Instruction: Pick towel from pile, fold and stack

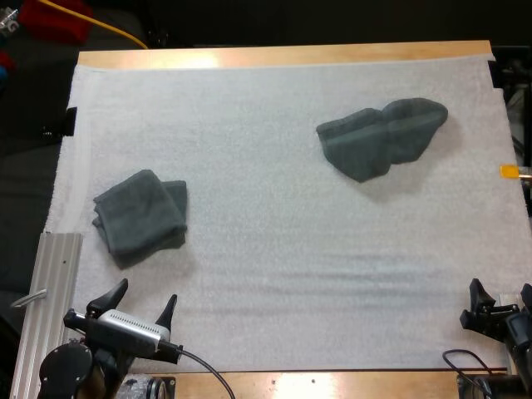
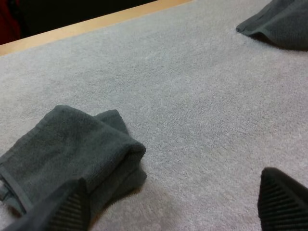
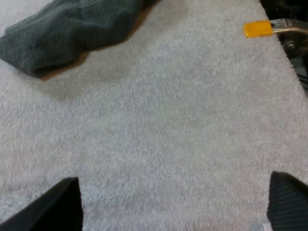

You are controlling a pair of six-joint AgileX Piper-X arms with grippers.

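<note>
High view: the crumpled towel (image 1: 382, 137) lies toward the far right of the white mat (image 1: 274, 249), well apart from the folded towel (image 1: 141, 216) at the left. The left gripper (image 1: 146, 293) and the right gripper (image 1: 500, 291) hover at the near edge, both spread and holding nothing.

Left wrist view: its fingers (image 2: 281, 202) stand apart just short of the folded towel (image 2: 72, 154).

Right wrist view: bare mat lies between the spread fingers (image 3: 53, 207) and the crumpled towel (image 3: 67, 29).

The pick looks next. The right arm is likely the better reach. Aim for a corner or hem, pinching one layer so the towel opens flat.
</note>
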